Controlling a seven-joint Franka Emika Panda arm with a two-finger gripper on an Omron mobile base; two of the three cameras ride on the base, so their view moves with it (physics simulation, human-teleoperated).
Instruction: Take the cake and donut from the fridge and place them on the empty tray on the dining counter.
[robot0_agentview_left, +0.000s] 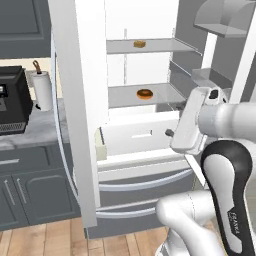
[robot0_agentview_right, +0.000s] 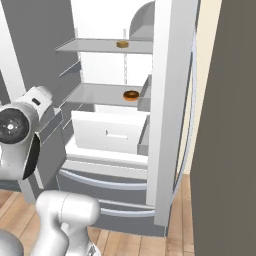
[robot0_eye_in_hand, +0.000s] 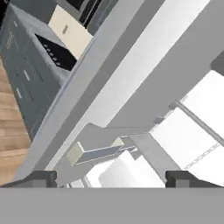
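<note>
The fridge (robot0_agentview_left: 80, 100) stands with its doors open, its white inside showing. A small tan cake (robot0_agentview_left: 139, 44) (robot0_agentview_right: 122, 44) sits on the upper shelf. On the shelf below lies the dark-glazed donut (robot0_agentview_left: 145, 94) (robot0_agentview_right: 131, 95). My gripper (robot0_agentview_left: 171, 133) hangs in front of the fridge, below and to the right of the donut, level with the white drawer (robot0_agentview_left: 140, 135). In the hand view the gripper (robot0_eye_in_hand: 113, 179) is open, its fingertips (robot0_eye_in_hand: 41, 178) far apart with nothing between them. The tray and the dining counter are out of view.
Left of the fridge, a wall counter (robot0_agentview_left: 35, 127) carries a black coffee machine (robot0_agentview_left: 12, 100) and a paper towel roll (robot0_agentview_left: 44, 90), with dark grey cabinets (robot0_agentview_left: 30, 185) below. The open right door (robot0_agentview_right: 165, 100) and a dark grey panel (robot0_agentview_right: 225, 150) bound the right side.
</note>
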